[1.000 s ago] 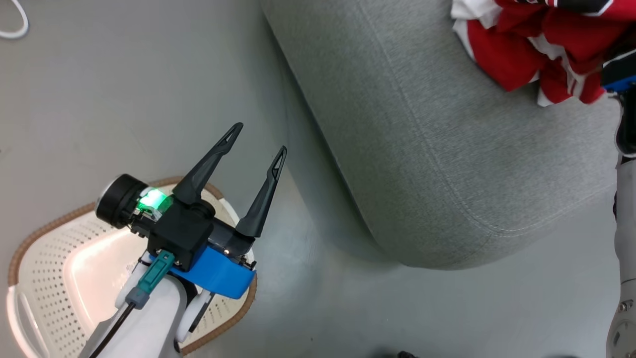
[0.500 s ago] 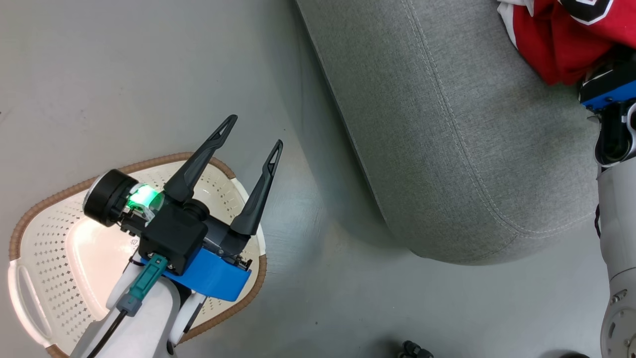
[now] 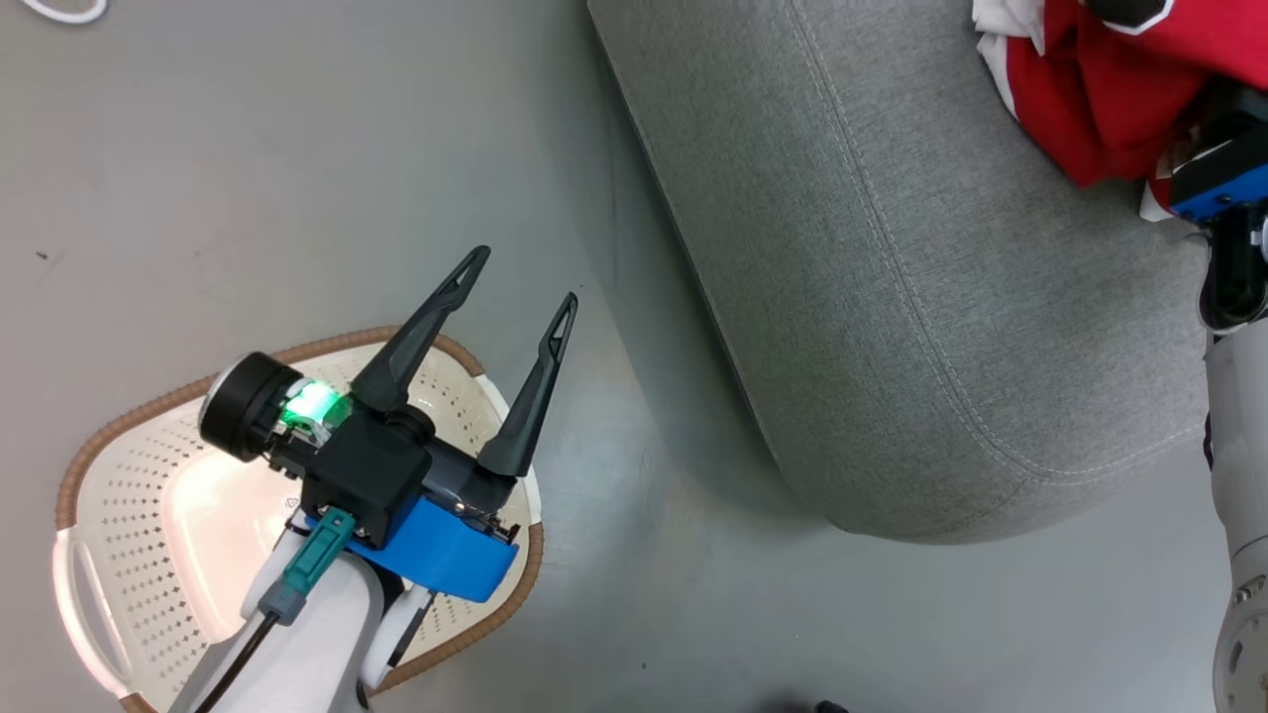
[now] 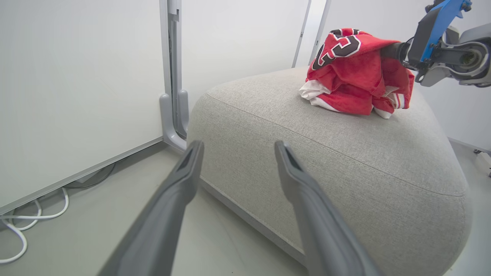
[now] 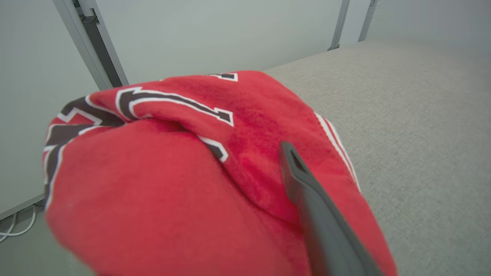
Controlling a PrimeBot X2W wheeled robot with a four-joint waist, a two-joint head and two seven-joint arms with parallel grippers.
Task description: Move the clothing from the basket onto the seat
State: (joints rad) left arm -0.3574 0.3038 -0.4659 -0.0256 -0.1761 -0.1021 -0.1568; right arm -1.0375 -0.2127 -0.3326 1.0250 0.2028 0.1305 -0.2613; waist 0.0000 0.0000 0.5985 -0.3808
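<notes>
Crumpled red clothing [image 3: 1090, 99] sits at one o'clock on the rounded grey woven seat [image 3: 892, 297]. The left claw [image 3: 523, 275] gapes over the perforated basket [image 3: 109, 495] at seven o'clock; the right claw [image 5: 239, 147] is spread, cloth draping one finger.

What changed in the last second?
Right gripper appears to have opened, letting the clothing settle heaped on the seat; cloth still drapes over it. Head camera shifted, so the frame drift isn't object motion. Unchanged: left gripper open above the basket.
</notes>
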